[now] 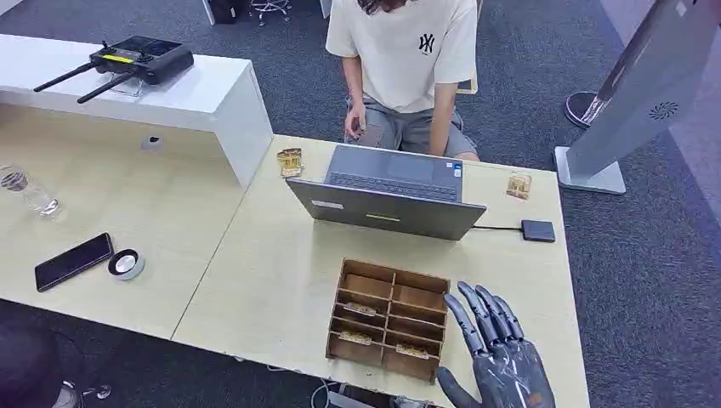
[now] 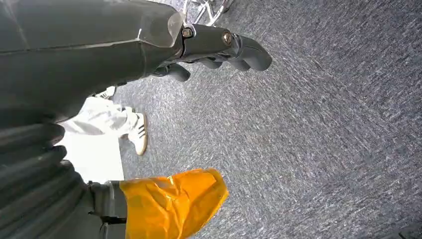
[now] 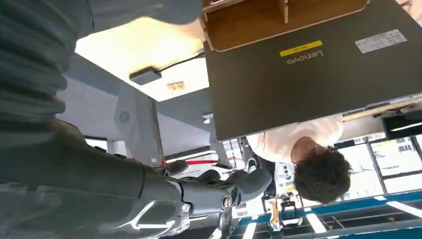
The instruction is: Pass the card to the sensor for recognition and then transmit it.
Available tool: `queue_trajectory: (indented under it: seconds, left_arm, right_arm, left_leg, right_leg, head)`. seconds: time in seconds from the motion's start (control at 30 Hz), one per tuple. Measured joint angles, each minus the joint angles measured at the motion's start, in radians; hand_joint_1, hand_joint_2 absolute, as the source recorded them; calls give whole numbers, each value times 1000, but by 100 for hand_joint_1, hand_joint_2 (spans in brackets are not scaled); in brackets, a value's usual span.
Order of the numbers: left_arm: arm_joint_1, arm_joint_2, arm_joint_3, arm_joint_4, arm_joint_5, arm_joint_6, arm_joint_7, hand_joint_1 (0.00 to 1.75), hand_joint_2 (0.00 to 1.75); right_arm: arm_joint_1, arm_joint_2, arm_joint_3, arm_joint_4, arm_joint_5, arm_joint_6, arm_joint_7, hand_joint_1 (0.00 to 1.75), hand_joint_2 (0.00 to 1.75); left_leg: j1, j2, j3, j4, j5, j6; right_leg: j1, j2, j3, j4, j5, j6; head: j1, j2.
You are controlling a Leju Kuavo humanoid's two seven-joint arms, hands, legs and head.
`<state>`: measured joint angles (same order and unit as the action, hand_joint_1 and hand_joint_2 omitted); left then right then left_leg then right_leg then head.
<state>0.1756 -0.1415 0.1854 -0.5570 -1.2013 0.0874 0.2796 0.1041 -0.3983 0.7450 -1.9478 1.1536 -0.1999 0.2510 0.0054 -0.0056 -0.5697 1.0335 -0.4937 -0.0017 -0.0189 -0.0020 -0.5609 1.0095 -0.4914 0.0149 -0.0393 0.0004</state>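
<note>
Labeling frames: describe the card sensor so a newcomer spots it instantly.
Start at the open laptop on the light wooden table. Follow the cable from its right side to the small dark box lying flat. Unlike the orange card beyond it, it is plain black and wired.

The picture's lower edge is cutting off the right hand (image 1: 502, 361); cards (image 1: 360, 308) in the wooden box (image 1: 389, 319) are showing too small to read.

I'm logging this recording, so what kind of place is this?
Probably an office or reception-style demo area: grey carpet floor, light wooden desks with an open laptop, and a person seated across. A white kiosk stand is beside the desk.
</note>
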Motion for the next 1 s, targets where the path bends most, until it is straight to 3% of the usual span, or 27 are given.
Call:
queue_trajectory:
  seconds: [0.03, 0.13, 0.17, 0.27, 0.5, 0.6, 0.67, 0.93, 1.0]
  left_arm:
    - [-1, 0, 0, 0, 2, 1, 0, 0, 175]
    - [-6, 0, 0, 0, 5, 5, -7, 0, 175]
    - [-8, 0, 0, 0, 5, 7, -8, 0, 175]
    - [-12, 0, -2, 0, 8, 9, -8, 0, 175]
    - [-21, 0, -4, 0, 18, 15, -8, 0, 175]
    - [-22, 0, -6, 0, 32, 18, -8, 0, 175]
    - [-23, 1, -12, 0, 42, 19, -7, 0, 175]
    - [-24, 5, -45, 0, 81, 28, 6, 0, 175]
    - [-24, 9, -56, 0, 91, 29, 11, 0, 175]
  right_arm:
    - [-2, 0, 0, 0, 10, 4, 1, 49, 175]
    - [-18, 1, 0, 0, 30, 26, 4, 49, 175]
    - [-23, 2, 0, 0, 33, 35, 4, 59, 175]
    - [-38, 9, 0, 2, 39, 54, 6, 52, 175]
    - [-76, 31, 3, 23, 42, 77, 10, 54, 175]
    - [-87, 35, 6, 33, 41, 86, 15, 56, 175]
    - [-93, 38, 10, 40, 40, 90, 21, 73, 175]
    - [-104, 40, 25, 73, 37, 115, 47, 68, 175]
    - [-104, 40, 27, 81, 35, 119, 49, 73, 175]
  left_leg:
    - [0, 0, 0, 0, 0, 0]
    - [0, 0, 0, 0, 0, 0]
    - [0, 0, 0, 0, 0, 0]
    - [0, 0, 0, 0, 0, 0]
    - [0, 0, 0, 0, 0, 0]
    - [0, 0, 0, 0, 0, 0]
    - [0, 0, 0, 0, 0, 0]
    - [0, 0, 0, 0, 0, 0]
    - [0, 0, 0, 0, 0, 0]
  right_leg:
    - [0, 0, 0, 0, 0, 0]
    - [0, 0, 0, 0, 0, 0]
    - [0, 0, 0, 0, 0, 0]
    - [0, 0, 0, 0, 0, 0]
    - [0, 0, 0, 0, 0, 0]
    - [0, 0, 0, 0, 0, 0]
    - [0, 0, 0, 0, 0, 0]
    - [0, 0, 0, 0, 0, 0]
    - [0, 0, 0, 0, 0, 0]
  head:
    - [0, 0]
    - [0, 0]
    - [0, 0]
    - [0, 0]
    - [0, 0]
    - [0, 0]
    - [0, 0]
    - [0, 0]
    - [0, 0]
